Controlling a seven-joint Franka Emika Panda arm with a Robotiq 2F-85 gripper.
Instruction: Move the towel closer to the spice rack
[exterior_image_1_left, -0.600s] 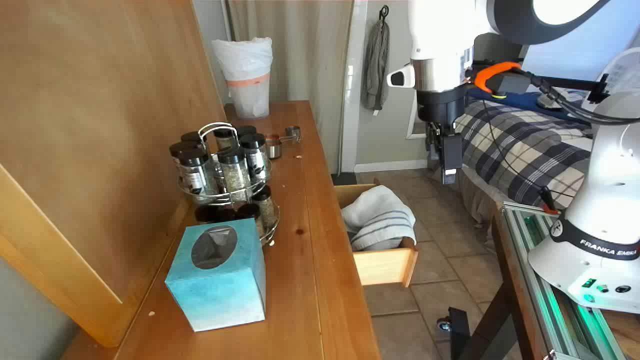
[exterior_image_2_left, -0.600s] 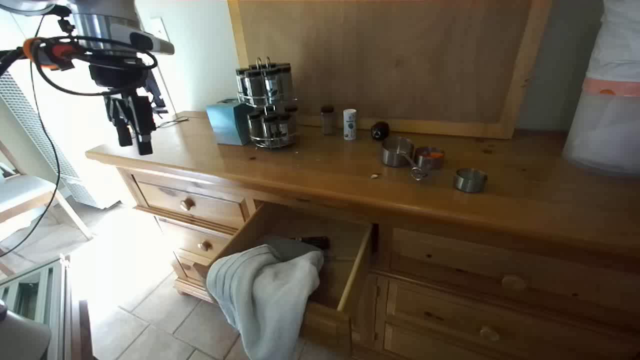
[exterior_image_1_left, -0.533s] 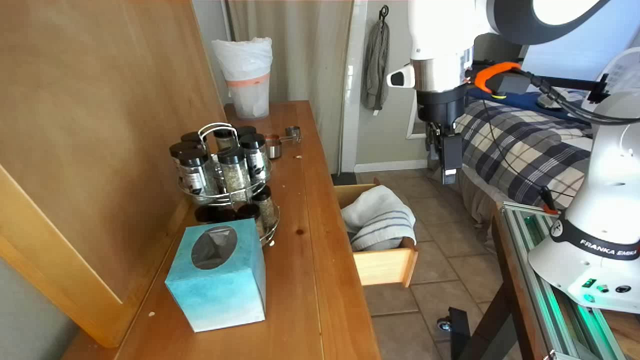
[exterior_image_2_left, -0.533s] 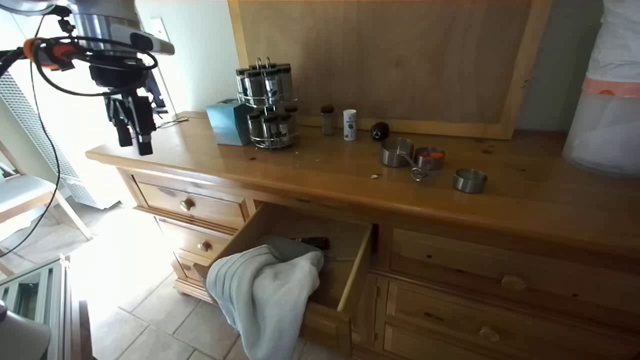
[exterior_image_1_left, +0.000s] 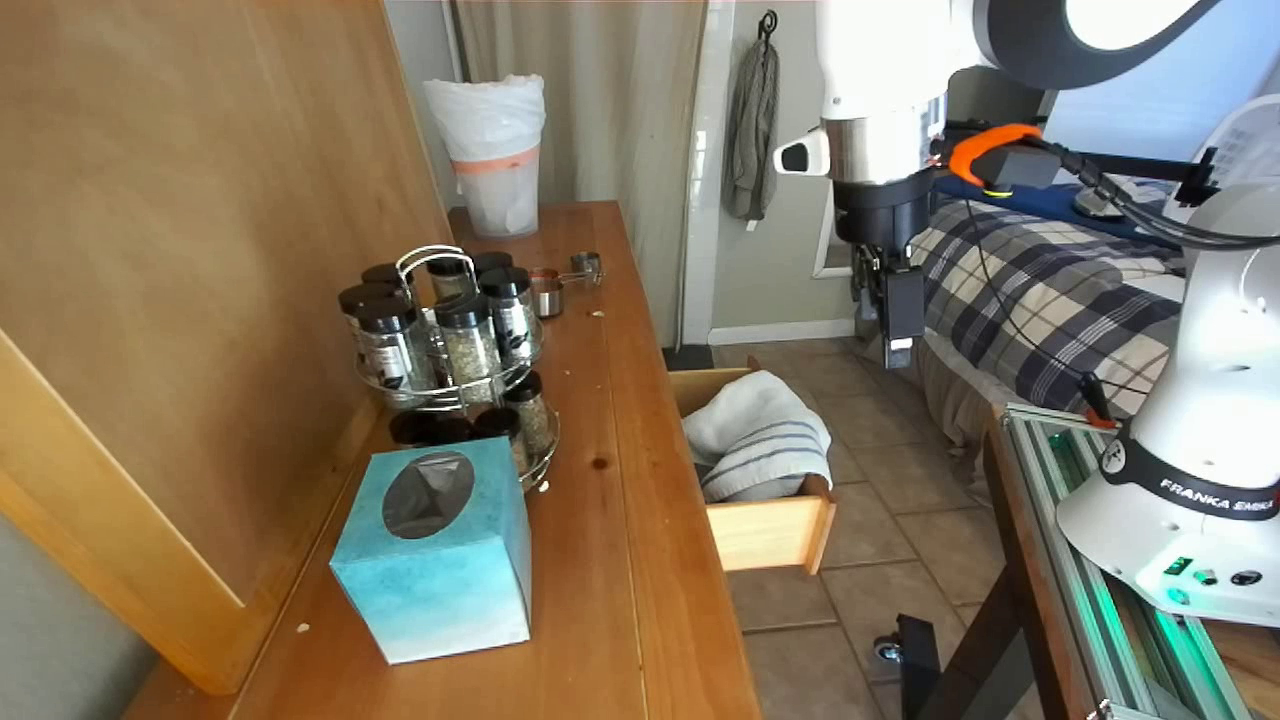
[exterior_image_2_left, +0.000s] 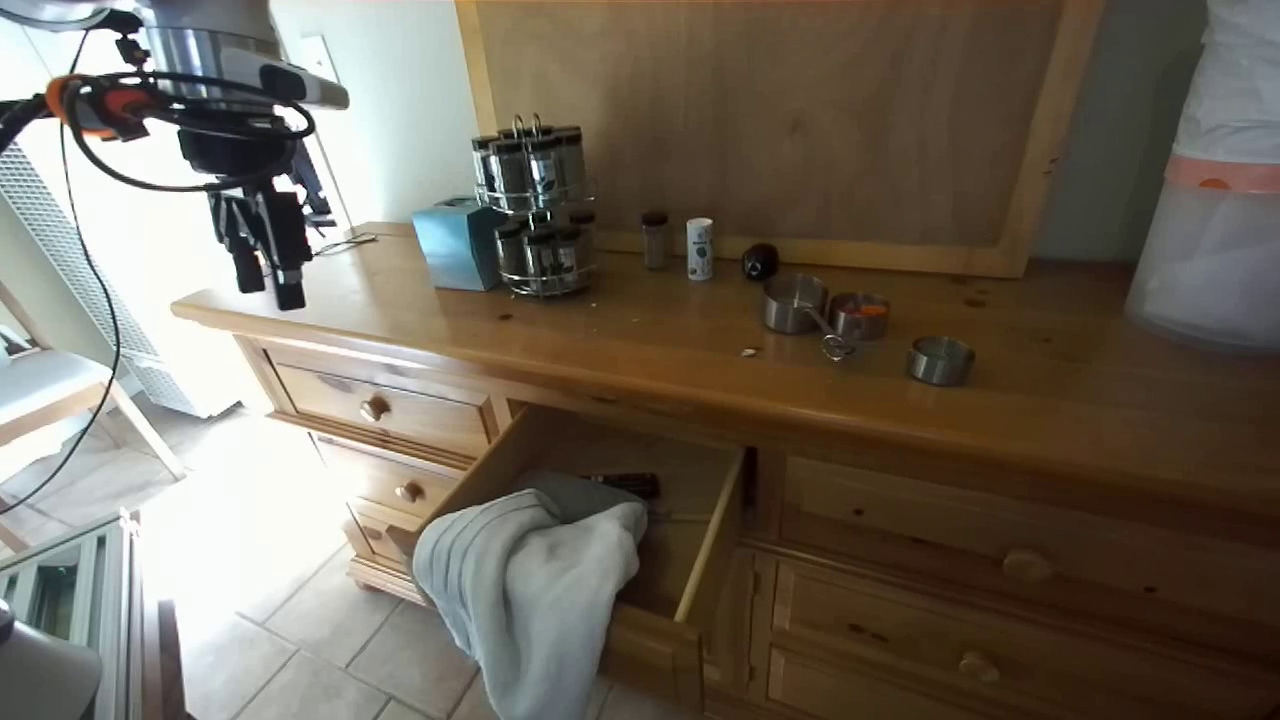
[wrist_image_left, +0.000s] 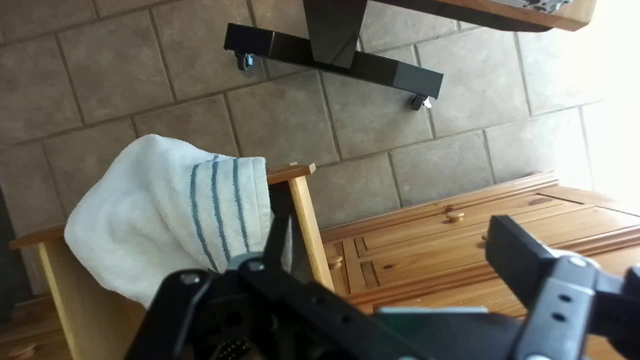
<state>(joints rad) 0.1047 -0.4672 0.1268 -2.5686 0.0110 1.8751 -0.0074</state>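
Note:
The white towel with blue-grey stripes (exterior_image_1_left: 765, 430) lies bunched in the pulled-out drawer (exterior_image_1_left: 765, 535). In an exterior view the towel (exterior_image_2_left: 545, 590) hangs over the drawer's front edge. The wire spice rack (exterior_image_1_left: 436, 248), two tiers of black-capped jars, stands on the dresser top; it also shows in an exterior view (exterior_image_2_left: 545, 292). My gripper (exterior_image_1_left: 882, 330) points down, high in the air on the room side of the dresser, apart from the towel. In the wrist view the gripper (wrist_image_left: 392, 241) has its fingers wide apart with nothing between them; the towel (wrist_image_left: 145, 215) lies left of them.
A blue tissue box (exterior_image_1_left: 440, 570) stands beside the rack. Metal measuring cups (exterior_image_2_left: 795, 305), loose jars (exterior_image_2_left: 699, 250) and a lined bin (exterior_image_2_left: 1215, 230) are farther along the top. A dark item (exterior_image_2_left: 630, 485) and grey cloth (exterior_image_2_left: 575, 497) lie in the drawer. The robot's stand (wrist_image_left: 325, 55) has wheels.

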